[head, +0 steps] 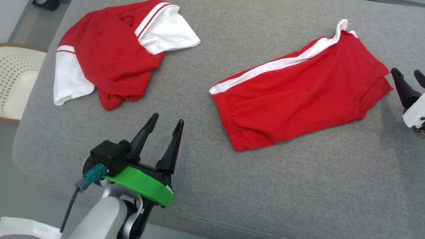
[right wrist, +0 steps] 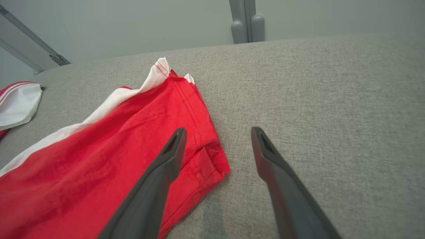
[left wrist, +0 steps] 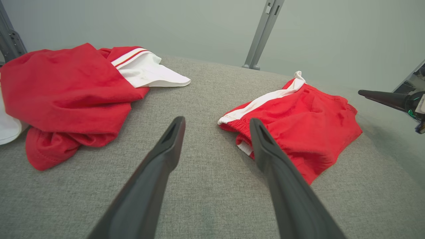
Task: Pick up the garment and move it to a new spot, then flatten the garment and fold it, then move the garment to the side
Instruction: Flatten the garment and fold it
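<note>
Red shorts with a white side stripe (head: 298, 96) lie folded flat on the grey padded surface (head: 232, 186), right of centre; they also show in the left wrist view (left wrist: 308, 132) and the right wrist view (right wrist: 99, 166). A crumpled red and white shirt (head: 113, 53) lies at the far left (left wrist: 63, 96). My left gripper (head: 167, 119) hovers open and empty over bare fabric between the two garments (left wrist: 216, 120). My right gripper (head: 405, 71) is open and empty just beyond the shorts' right hem corner (right wrist: 218, 130), its left finger over the cloth.
A cream perforated basket (head: 16, 76) stands off the surface's left edge. Grey metal posts (left wrist: 262, 33) (right wrist: 245, 23) rise behind the far edge. Bare grey fabric stretches in front of the shorts and to their right.
</note>
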`<state>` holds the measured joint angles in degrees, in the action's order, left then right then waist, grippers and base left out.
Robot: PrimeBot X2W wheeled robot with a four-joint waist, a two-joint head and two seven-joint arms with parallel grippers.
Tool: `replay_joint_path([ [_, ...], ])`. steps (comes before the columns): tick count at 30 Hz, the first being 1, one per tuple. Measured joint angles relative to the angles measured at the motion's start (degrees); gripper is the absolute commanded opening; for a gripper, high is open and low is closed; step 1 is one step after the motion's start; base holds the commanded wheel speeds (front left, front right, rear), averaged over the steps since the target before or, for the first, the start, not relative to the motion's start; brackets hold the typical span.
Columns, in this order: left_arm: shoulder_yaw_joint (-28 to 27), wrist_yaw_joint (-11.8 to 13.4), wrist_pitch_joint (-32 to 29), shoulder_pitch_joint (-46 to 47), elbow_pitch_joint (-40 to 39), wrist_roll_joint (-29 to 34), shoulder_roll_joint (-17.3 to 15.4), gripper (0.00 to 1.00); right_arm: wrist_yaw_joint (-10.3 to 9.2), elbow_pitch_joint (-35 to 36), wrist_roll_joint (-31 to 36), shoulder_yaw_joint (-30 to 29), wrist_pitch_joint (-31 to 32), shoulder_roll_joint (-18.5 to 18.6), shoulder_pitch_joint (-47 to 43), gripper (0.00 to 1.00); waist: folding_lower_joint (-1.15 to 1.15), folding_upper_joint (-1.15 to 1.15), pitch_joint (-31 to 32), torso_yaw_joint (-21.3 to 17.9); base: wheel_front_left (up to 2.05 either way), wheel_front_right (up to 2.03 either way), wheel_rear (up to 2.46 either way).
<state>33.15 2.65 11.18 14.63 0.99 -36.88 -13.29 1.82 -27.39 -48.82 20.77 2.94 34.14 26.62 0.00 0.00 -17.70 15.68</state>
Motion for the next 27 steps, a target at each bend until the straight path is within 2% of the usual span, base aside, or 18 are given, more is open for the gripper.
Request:
replay_joint_path([
  [13,-0.83,0.68,1.05,0.01,-0.51,0.19,0.88,1.0,-0.42,-3.27,-0.89,1.32,4.76,-0.19,2.0,1.0,0.0,0.0,-3.09,6.45,0.0,0.0,0.0],
  [27,-1.74,0.96,1.56,-0.02,-1.0,0.18,1.22,1.0,-1.0,-5.46,0.14,2.09,9.26,2.31,4.61,1.0,0.0,0.0,-3.56,6.69,0.0,0.0,0.0],
])
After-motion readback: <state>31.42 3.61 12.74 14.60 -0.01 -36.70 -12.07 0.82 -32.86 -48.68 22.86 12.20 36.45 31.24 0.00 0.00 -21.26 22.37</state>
